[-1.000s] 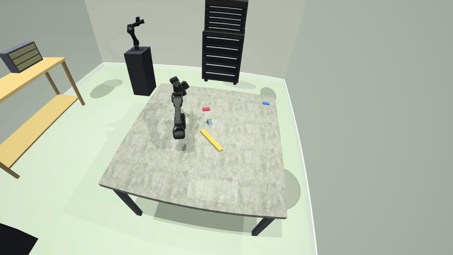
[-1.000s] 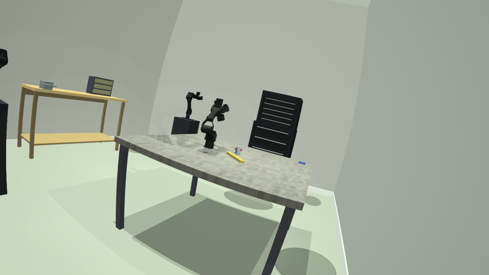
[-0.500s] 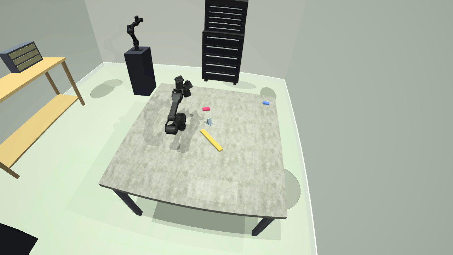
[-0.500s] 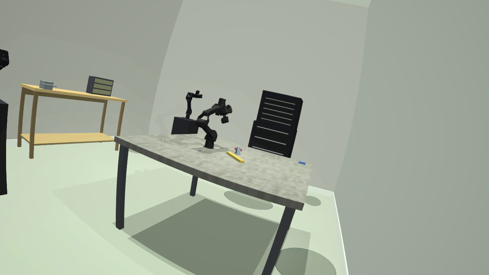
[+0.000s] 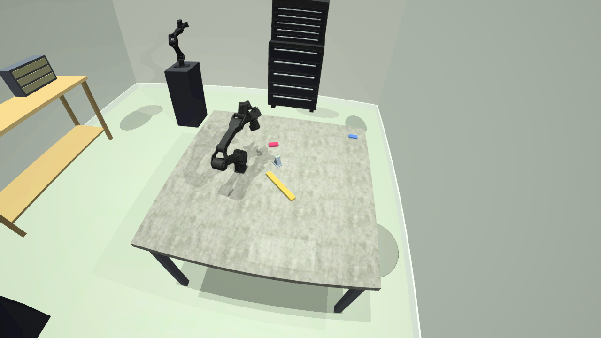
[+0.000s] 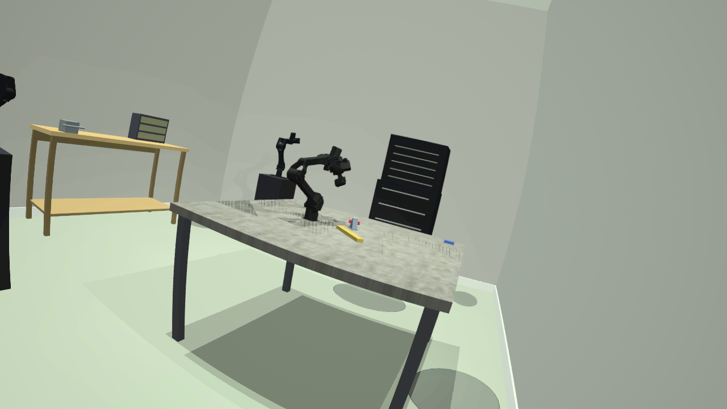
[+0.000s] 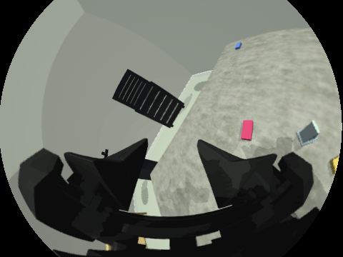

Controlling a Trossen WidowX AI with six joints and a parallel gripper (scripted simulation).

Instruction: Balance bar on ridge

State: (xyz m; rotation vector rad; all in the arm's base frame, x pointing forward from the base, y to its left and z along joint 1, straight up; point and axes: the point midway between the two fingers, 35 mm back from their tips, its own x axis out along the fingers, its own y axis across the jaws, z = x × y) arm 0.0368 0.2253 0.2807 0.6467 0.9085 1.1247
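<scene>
The yellow bar (image 5: 280,185) (image 6: 349,233) lies flat on the table (image 5: 327,218) (image 6: 406,262); only its end shows at the right edge of the wrist view (image 7: 335,165). The small grey ridge (image 5: 277,160) (image 6: 354,223) (image 7: 308,133) stands upright beyond the bar's far end, apart from it. My gripper (image 7: 173,142) is open, with nothing between its fingers. It is raised high above the back part of the table, away from the bar and the ridge.
A red block (image 5: 273,144) (image 7: 247,130) lies behind the ridge. A blue block (image 5: 352,136) (image 6: 448,242) (image 7: 238,46) lies near the back right corner. My arm (image 5: 228,135) (image 6: 306,191) stands left of the bar. A black drawer cabinet (image 5: 296,75) (image 7: 150,98) stands behind the table.
</scene>
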